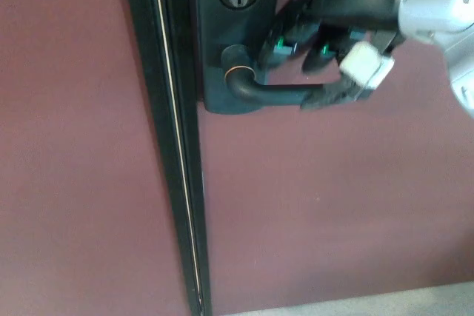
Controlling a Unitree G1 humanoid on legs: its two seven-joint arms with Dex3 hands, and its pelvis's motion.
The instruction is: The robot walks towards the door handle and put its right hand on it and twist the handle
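Upper right: right hand [326, 53] rests on the handle [278, 94], fingers draped over it but not clamped; lever looks level, twist pending.

No legible text or markings

Black hand [326, 49], silver forearm [433, 9]

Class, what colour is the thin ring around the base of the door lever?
Copper-orange ring, on the black lever; head view.
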